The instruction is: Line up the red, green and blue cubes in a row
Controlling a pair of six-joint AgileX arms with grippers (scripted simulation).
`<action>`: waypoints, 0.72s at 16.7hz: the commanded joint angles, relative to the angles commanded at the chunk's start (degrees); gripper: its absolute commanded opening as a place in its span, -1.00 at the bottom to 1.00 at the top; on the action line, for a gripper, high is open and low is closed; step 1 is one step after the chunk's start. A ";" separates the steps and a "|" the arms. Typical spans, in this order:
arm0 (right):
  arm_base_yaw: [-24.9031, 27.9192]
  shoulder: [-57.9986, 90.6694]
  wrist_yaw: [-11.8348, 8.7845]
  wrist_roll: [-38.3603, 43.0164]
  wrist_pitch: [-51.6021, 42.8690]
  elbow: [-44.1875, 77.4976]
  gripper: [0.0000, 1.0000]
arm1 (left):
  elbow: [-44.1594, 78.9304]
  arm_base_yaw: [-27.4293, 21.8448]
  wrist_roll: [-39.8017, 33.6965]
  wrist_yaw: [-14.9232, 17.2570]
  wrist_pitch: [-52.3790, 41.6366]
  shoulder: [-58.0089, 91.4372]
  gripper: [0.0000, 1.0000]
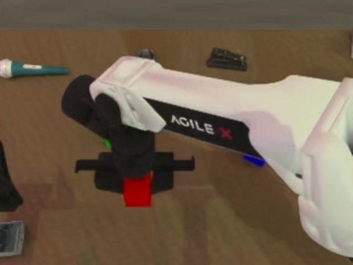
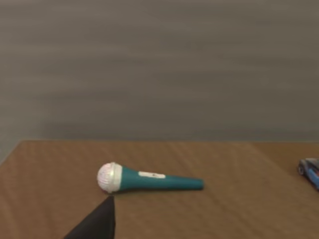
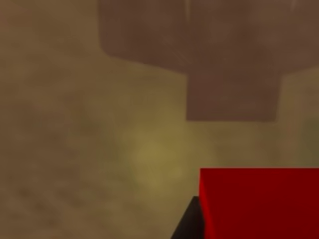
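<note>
The green cube (image 1: 108, 144) and blue cube (image 1: 253, 160) are largely hidden beneath the right arm (image 1: 231, 121), and the red cube (image 3: 259, 203) is cut off by the right wrist view's edge.

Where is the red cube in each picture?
Top view: the red cube sits low and left of the middle, under the right arm's pincer.
Left wrist view: not in it; only a toy microphone and part of a blue toy car lie on the table.
Right wrist view: the red cube fills the lower right corner.
Shared landmark: the brown wooden table.
</note>
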 joint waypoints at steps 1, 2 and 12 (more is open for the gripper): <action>0.09 0.37 -0.01 -0.01 2.41 -1.80 -1.00 | 0.00 0.00 0.00 0.00 0.00 0.00 1.00; 0.19 0.71 0.00 -0.03 4.56 -3.52 -1.00 | 0.00 0.00 0.00 0.00 0.00 0.00 1.00; 0.43 1.37 0.06 -0.03 7.44 -6.13 -0.40 | 0.00 0.00 0.00 0.00 0.00 0.00 1.00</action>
